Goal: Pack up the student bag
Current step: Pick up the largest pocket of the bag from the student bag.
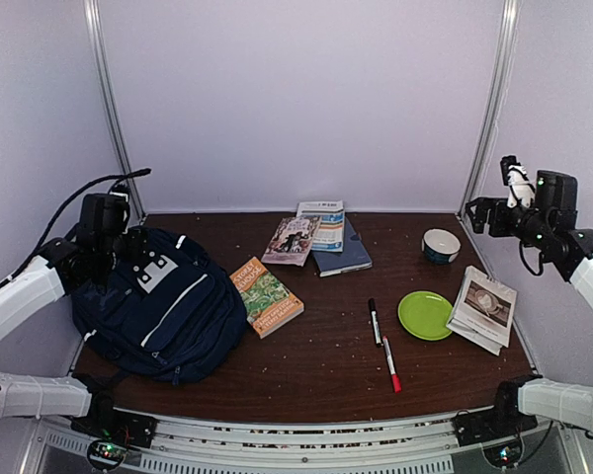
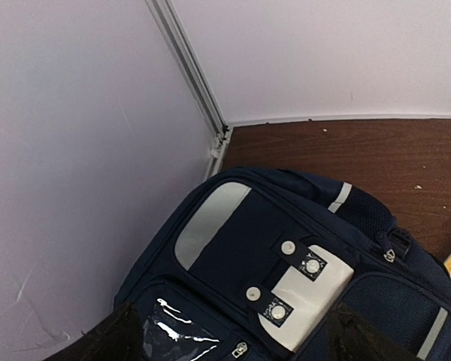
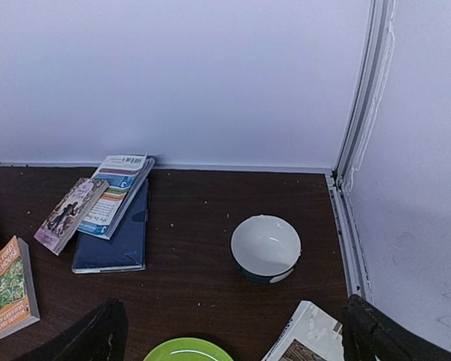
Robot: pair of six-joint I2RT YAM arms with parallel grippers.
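The navy-blue student bag (image 1: 163, 311) lies flat at the left of the table, with its white diagonal stripe and white patch facing up. It fills the lower part of the left wrist view (image 2: 286, 263), and its zips look closed. My left gripper (image 1: 135, 244) hovers just above the bag's top end, open and empty, in the left wrist view (image 2: 237, 342) too. My right gripper (image 1: 480, 214) is raised at the far right, open and empty, above the table near a white bowl (image 3: 265, 247); it shows in its own view (image 3: 237, 338).
An orange-green book (image 1: 266, 295) lies beside the bag. A small stack of books (image 1: 321, 237) sits at the back centre. A black pen (image 1: 374, 321), a red marker (image 1: 391, 363), a green plate (image 1: 425, 314), the bowl (image 1: 441, 245) and a magazine (image 1: 482, 308) lie on the right.
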